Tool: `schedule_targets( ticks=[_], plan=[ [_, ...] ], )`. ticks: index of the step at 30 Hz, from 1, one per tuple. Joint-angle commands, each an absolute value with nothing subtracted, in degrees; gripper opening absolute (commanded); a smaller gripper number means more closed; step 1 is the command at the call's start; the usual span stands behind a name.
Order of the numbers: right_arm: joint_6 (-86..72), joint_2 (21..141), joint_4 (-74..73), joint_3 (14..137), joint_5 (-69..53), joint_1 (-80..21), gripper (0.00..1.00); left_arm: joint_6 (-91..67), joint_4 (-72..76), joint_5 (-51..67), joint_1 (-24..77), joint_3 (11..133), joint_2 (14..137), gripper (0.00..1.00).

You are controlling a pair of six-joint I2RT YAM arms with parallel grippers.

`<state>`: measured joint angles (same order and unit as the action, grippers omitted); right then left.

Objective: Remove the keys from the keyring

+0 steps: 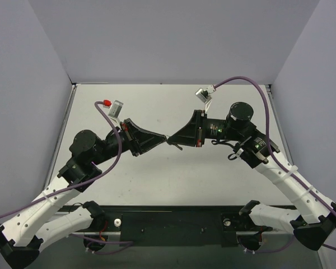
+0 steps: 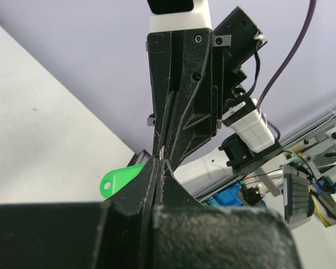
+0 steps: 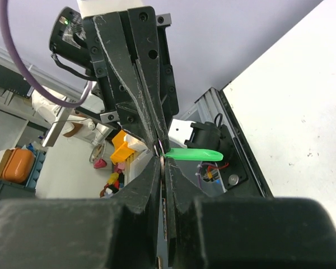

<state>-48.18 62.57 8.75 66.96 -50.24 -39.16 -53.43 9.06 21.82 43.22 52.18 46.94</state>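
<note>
Keyring [image 2: 120, 180] partly hidden behind pinched left end effector [image 2: 158, 162] tips

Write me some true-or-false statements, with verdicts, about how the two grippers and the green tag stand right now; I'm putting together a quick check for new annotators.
1. The left gripper and the right gripper meet tip to tip above the table. True.
2. The keyring lies flat on the table. False: it is up in the air, sticking out sideways from where the two grippers meet.
3. The right gripper is wide open. False: its fingers are pressed together.
4. The left gripper's fingers are closed. True.
</note>
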Motion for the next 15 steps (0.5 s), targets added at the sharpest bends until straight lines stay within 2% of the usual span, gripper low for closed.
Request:
schedule_targets(
  ticks=[1,15],
  plan=[
    [-43.5,62.2,3.3,71.0,-51.5,-39.7,0.0,-46.9,1.3,25.1,43.6,59.2,48.8,0.0],
    [-34.6,65.4,-10.6,75.2,-51.6,-41.4,0.0,-38.6,-13.2,33.9,43.6,66.4,53.5,0.0]
  ],
)
